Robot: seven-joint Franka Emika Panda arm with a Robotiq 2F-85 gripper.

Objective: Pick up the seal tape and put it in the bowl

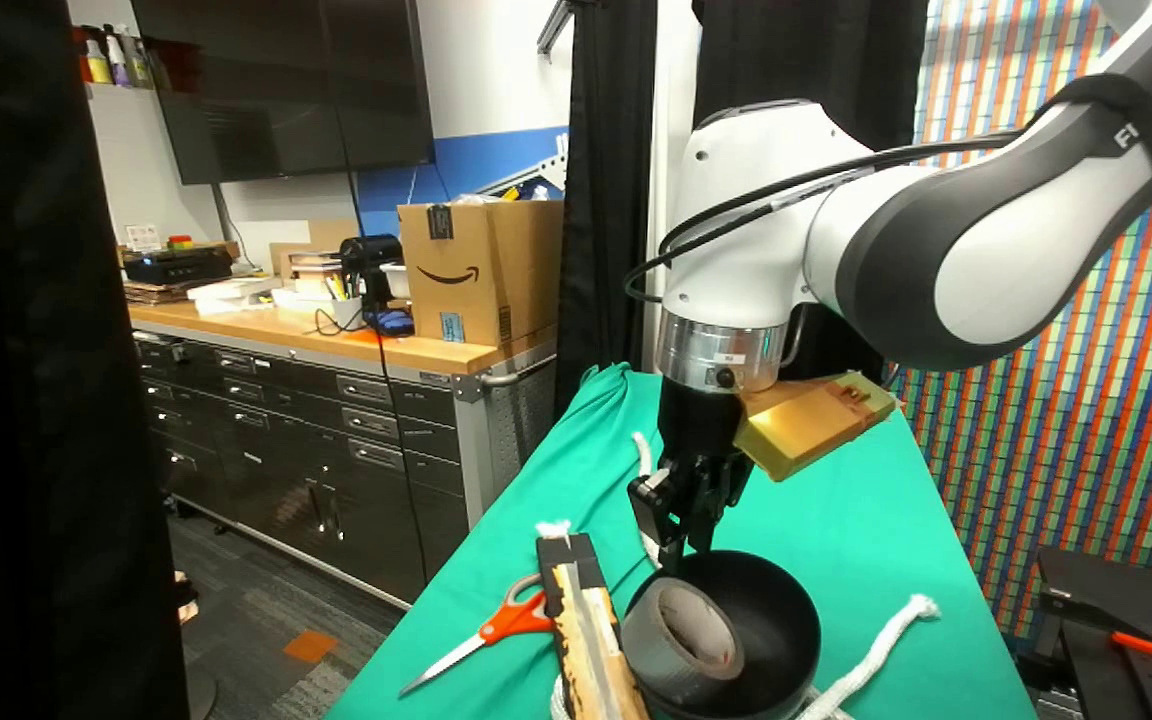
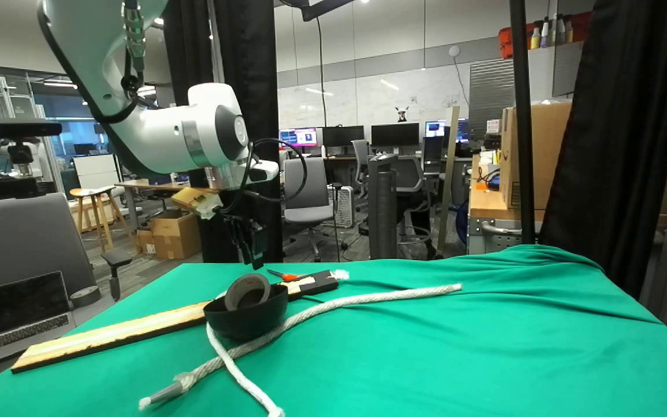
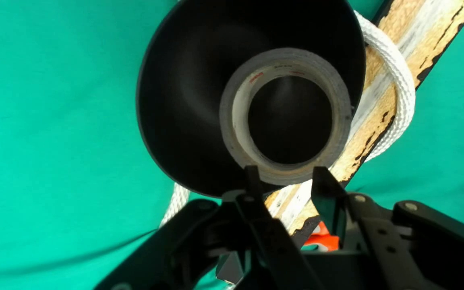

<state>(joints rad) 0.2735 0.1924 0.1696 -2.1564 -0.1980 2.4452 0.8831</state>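
The seal tape, a grey roll [image 1: 671, 650], sits tilted inside the black bowl [image 1: 786, 640] and leans on its rim. In an exterior view the roll [image 2: 234, 298] stands partly above the bowl's rim [image 2: 246, 325]. In the wrist view the roll [image 3: 234, 117] lies toward one side of the bowl [image 3: 179, 100], its hole facing the camera. My gripper [image 1: 686, 553] hangs above the bowl's edge, also seen in an exterior view [image 2: 253, 263]. In the wrist view the fingertips [image 3: 286, 168] are apart with nothing held between them; they overlap the roll's near edge in the picture.
A long wooden board [image 2: 119, 329] lies against the bowl. White rope [image 2: 368, 299] runs around and beside the bowl. Orange-handled scissors [image 1: 516, 620] lie beside the board on the green cloth [image 1: 836, 520]. A laptop [image 2: 18, 315] stands beyond the table edge.
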